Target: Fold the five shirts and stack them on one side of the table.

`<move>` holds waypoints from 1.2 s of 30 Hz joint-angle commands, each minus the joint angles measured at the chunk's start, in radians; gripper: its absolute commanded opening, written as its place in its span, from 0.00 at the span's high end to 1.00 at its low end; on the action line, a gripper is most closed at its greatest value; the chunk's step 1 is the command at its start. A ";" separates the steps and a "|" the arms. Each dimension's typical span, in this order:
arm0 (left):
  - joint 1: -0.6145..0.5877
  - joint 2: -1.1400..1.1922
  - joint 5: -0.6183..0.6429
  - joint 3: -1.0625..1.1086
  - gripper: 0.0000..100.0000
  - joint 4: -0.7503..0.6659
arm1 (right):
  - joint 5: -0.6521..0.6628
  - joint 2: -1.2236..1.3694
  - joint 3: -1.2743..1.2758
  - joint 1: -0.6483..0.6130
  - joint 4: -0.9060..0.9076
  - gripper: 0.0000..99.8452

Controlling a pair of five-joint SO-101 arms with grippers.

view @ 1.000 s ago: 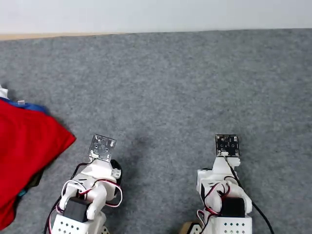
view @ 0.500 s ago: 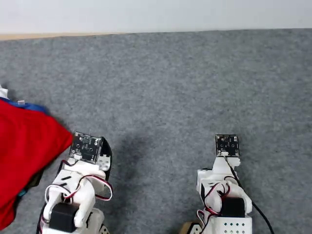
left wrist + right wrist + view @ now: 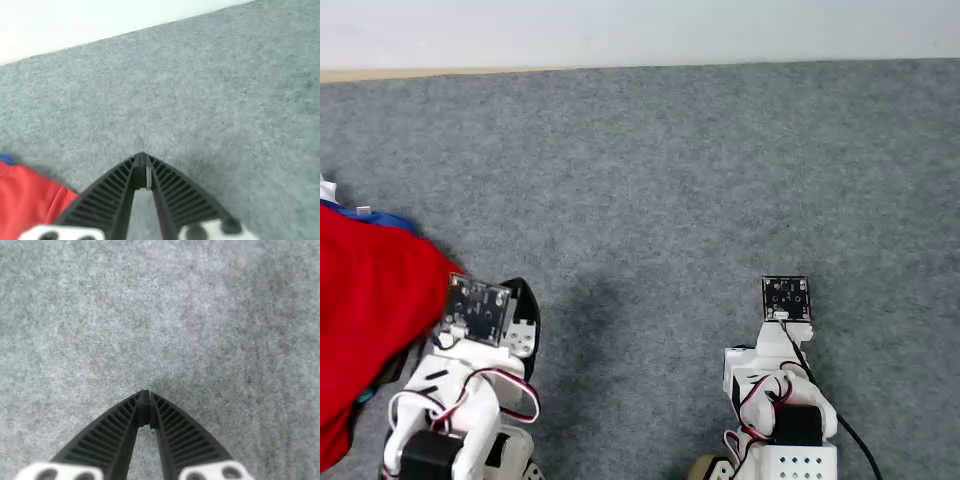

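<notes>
Behind L arm [image 3: 460, 390], red shirt [image 3: 370, 300] corner

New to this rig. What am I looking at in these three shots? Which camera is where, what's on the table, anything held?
These are two robot arms side by side at a table covered in gray felt. The overhead picture looks down on both: the left arm and the right arm. The other two pictures come from a camera on each wrist, looking forward along that arm's own black toothed grasper. The left hand and the right hand are both shut and hold nothing. A red shirt lies on the felt next to the left arm, with a bit of blue cloth peeking out at its far edge.
</notes>
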 commanded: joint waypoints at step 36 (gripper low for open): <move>-0.436 0.813 -0.066 -0.831 1.00 0.253 | 0.006 0.004 0.014 0.008 0.002 0.99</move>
